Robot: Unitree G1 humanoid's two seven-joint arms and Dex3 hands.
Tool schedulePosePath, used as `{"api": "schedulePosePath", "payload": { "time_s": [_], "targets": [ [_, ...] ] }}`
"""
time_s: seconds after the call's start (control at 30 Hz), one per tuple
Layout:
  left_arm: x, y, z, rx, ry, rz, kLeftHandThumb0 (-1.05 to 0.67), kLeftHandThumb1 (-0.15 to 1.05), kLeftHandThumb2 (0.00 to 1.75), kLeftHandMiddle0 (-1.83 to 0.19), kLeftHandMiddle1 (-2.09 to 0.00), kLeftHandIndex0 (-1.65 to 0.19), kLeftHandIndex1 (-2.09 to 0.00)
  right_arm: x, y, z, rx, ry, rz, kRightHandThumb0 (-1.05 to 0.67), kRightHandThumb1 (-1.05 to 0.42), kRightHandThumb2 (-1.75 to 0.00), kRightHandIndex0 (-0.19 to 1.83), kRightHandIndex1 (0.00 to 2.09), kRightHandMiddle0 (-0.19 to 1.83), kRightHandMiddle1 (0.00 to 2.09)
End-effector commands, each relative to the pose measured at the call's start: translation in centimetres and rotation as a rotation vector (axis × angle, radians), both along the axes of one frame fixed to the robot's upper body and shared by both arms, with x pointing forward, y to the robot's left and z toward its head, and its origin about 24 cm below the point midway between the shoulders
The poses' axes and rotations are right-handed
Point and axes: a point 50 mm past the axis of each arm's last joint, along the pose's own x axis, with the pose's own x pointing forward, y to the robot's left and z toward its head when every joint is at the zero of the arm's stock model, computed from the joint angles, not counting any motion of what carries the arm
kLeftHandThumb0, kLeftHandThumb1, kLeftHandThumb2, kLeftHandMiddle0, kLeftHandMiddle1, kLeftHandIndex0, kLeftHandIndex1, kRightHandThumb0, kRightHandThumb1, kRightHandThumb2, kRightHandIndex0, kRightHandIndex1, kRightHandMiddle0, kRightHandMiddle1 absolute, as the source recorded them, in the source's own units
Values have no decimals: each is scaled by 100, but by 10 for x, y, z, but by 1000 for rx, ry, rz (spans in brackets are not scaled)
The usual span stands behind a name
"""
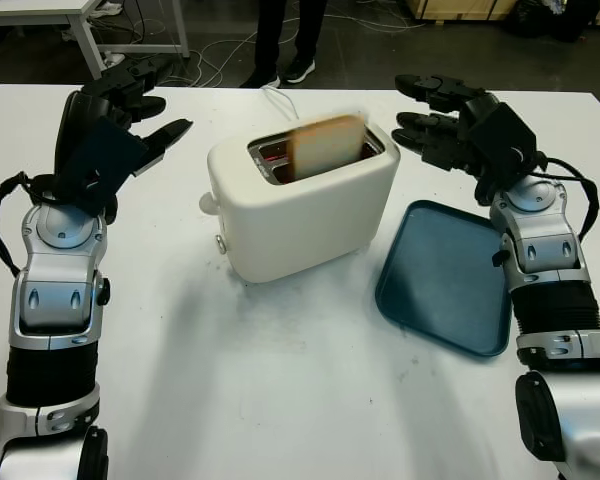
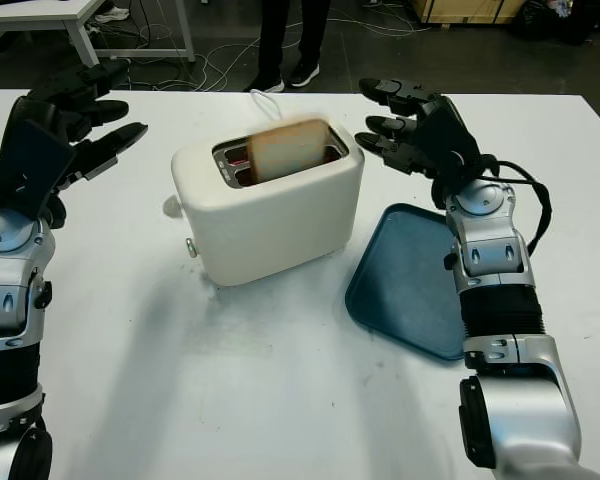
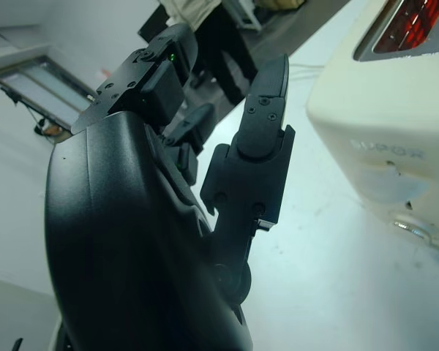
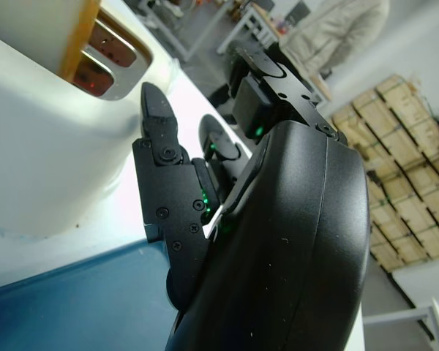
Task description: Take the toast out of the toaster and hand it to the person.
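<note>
A cream toaster (image 1: 300,205) stands in the middle of the white table. A slice of toast (image 1: 327,143) sticks up out of one of its top slots, with red glow showing in the slot beside it (image 3: 417,22). My right hand (image 1: 430,115) is open, raised just right of the toaster's top, a short gap from the toast. My left hand (image 1: 140,105) is open, raised left of the toaster and apart from it. A person's legs and shoes (image 1: 280,40) stand beyond the table's far edge.
A dark blue tray (image 1: 445,275) lies flat on the table (image 1: 280,400) right of the toaster, under my right forearm. The toaster's cord (image 1: 275,100) runs off the far edge. Another table (image 1: 80,20) and floor cables are at the back left.
</note>
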Motion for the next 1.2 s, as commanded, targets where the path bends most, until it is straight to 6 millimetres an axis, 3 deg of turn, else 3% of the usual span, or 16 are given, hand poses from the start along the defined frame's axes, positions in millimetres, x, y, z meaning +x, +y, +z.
{"api": "schedulePosePath", "payload": {
  "time_s": [0.0, 0.43, 0.7, 0.93, 1.07, 1.17],
  "targets": [
    [-1, -1, 2, -3, -8, 2, -32, 92, 9, -24, -72, -55, 0, 1, 0, 5, -5, -12, 2, -17, -92, -12, 59, 0, 55, 0],
    [0, 0, 3, 8, -12, -4, -32, 92, 9, -25, -72, -56, -1, 3, -1, 12, -18, -41, 26, -16, -91, -6, 60, 1, 55, 0],
    [0, 0, 4, 1, -9, 0, -32, 92, 9, -24, -72, -56, 0, 13, 3, 60, -77, -243, 86, -30, -73, -1, 86, 14, 79, 11],
    [-1, 0, 4, -1, -9, 7, -31, 92, 8, -24, -71, -56, 0, 11, 31, 100, -246, -379, 250, -45, -66, 0, 97, 19, 91, 13],
    [-2, 0, 4, -7, -8, 10, -30, 92, 7, -26, -71, -56, 0, 6, 52, 111, -395, -447, 331, -50, -65, 0, 99, 23, 94, 13],
    [-2, 0, 3, -8, -11, 9, -31, 92, 7, -26, -71, -56, -1, 2, 70, 111, -537, -466, 376, -53, -65, 0, 89, 47, 97, 12]
  ]
}}
